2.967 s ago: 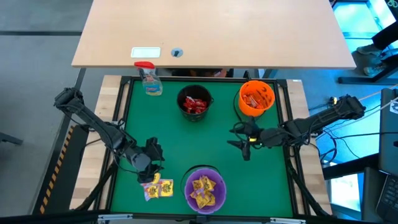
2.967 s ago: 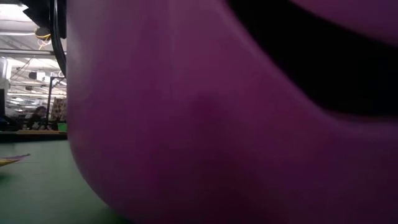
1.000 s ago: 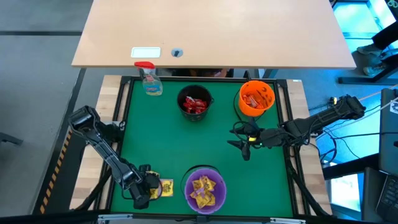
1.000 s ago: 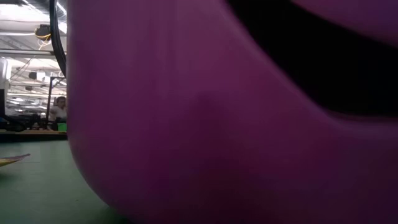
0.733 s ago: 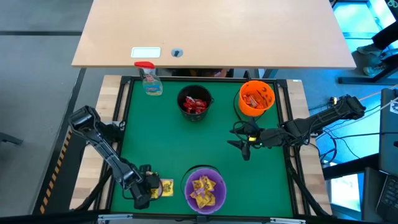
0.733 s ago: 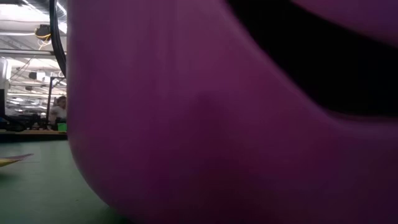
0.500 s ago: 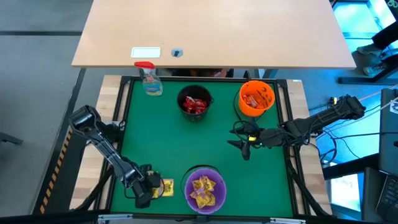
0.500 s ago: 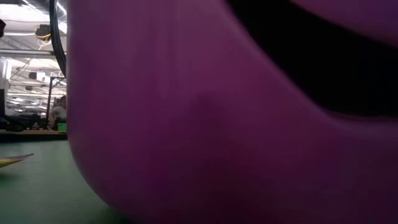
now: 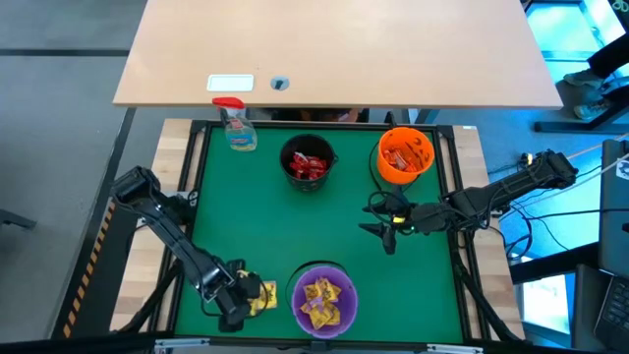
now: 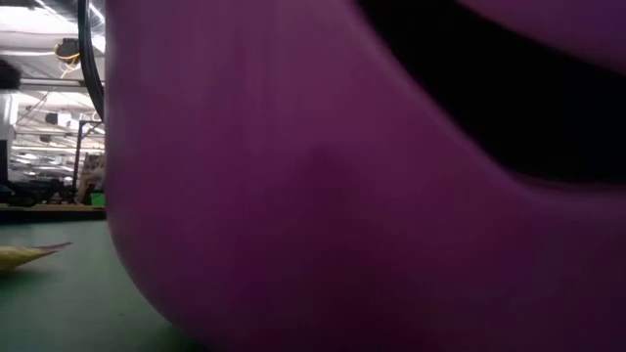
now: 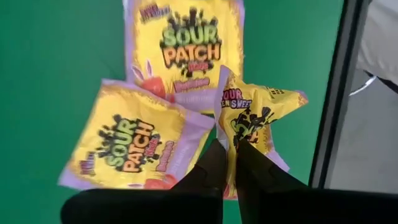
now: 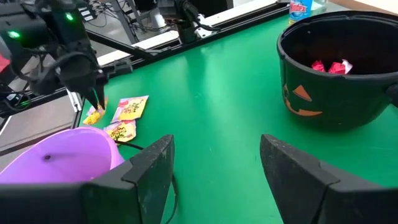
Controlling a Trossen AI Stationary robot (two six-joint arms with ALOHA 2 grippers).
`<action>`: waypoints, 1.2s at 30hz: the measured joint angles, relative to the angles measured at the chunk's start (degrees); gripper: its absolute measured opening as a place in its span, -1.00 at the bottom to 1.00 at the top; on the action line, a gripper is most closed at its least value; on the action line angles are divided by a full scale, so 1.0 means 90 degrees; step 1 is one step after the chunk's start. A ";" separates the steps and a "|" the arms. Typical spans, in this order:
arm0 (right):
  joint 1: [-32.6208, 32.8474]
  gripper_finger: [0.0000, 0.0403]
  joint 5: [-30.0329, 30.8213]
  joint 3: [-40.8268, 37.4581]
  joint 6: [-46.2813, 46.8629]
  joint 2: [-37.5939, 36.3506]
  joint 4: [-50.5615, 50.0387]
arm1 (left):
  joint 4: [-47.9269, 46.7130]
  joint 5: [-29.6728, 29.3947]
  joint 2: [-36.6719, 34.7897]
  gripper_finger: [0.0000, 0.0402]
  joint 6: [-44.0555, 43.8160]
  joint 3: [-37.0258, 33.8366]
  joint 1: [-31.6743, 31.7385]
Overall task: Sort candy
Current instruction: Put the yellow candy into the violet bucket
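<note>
Left end effector (image 9: 246, 291), lower left of the frame near the table's (image 9: 265, 216) edge, pinches a yellow candy packet (image 11: 249, 118); right end effector (image 9: 376, 218) gapes empty over open green.

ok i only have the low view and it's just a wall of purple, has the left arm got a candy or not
observer: yes, the left arm's jaws are shut on a yellow packet, pinched by its edge, just left of the purple bowl that blocks your view.
operator: any other loose ones there
observer: two more yellow packets lie flat on the green mat right beside the pinched one.
operator: and the right arm
observer: the right arm waits over the mat's right half below the orange bowl, jaws open and holding nothing.
</note>
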 joint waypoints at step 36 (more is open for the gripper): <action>-0.0002 0.17 0.0021 0.0002 -0.0173 0.0000 -0.0022 | -0.2985 -0.2141 -0.0018 -0.98 0.1685 0.2648 0.0430</action>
